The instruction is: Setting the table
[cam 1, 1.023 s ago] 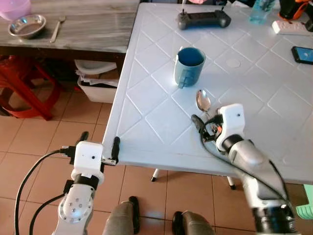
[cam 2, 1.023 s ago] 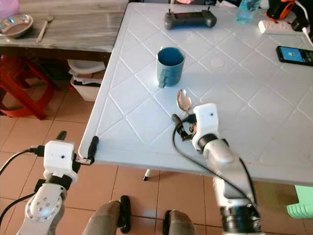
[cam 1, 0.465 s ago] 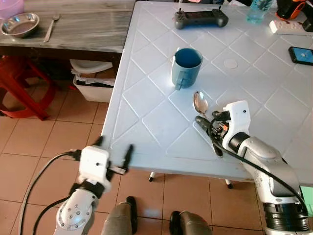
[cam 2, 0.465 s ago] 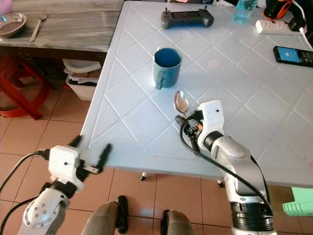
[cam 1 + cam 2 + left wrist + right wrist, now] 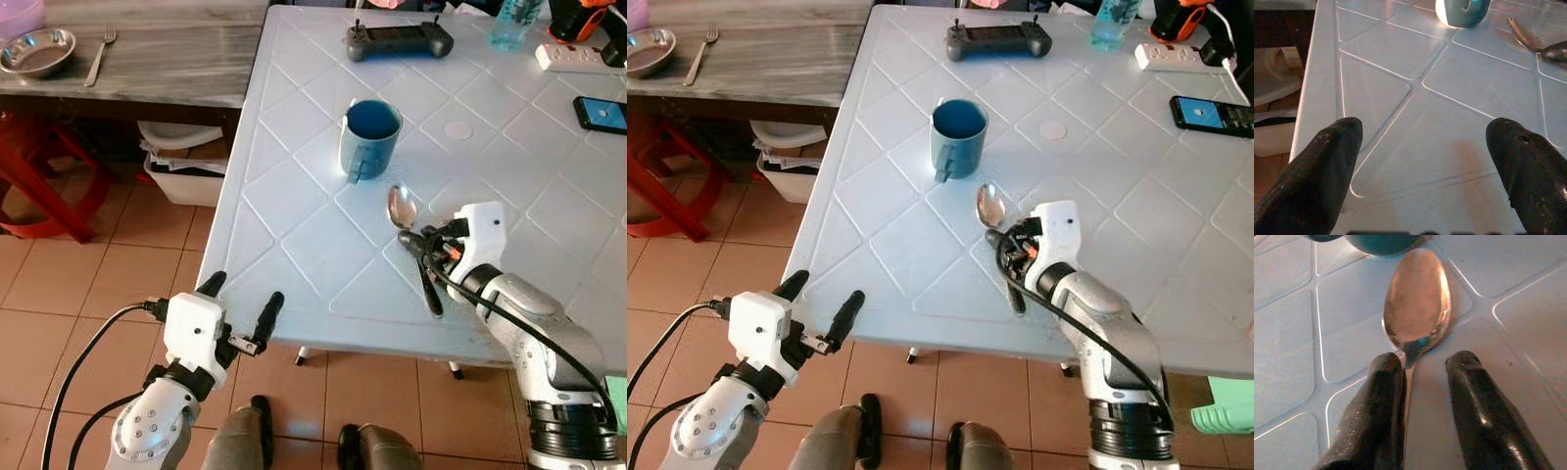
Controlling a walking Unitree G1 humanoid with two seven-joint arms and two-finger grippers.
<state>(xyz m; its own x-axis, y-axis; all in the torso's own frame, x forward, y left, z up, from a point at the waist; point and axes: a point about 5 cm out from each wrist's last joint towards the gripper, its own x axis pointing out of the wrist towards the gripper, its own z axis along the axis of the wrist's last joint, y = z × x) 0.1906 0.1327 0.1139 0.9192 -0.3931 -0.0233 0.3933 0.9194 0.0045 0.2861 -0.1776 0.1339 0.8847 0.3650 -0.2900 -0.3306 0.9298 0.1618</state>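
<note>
Two of my grippers are showing, and the shiny metal spoon (image 5: pixel 402 207) is lying at the centre of the head view on the white diamond-embossed plastic table (image 5: pixel 294 196), its bowl pointing up toward the blue-green ceramic mug (image 5: pixel 369 138) just above it. My right gripper (image 5: pixel 1422 364) is sitting low on the tabletop with the spoon's neck between its two black fingers (image 5: pixel 1469 396); one finger is pressing against the handle while a narrow gap is showing beside the other, so I cannot tell whether I am clamping it. Compared with a second ago, the spoon and mug are keeping their places, and my right wrist is lying flatter on the table. My left gripper (image 5: pixel 242 315) is hovering at the lower left, fingers spread apart and holding nothing; earlier it was hanging just left of the table's corner, and now it is reaching in over the near edge.
</note>
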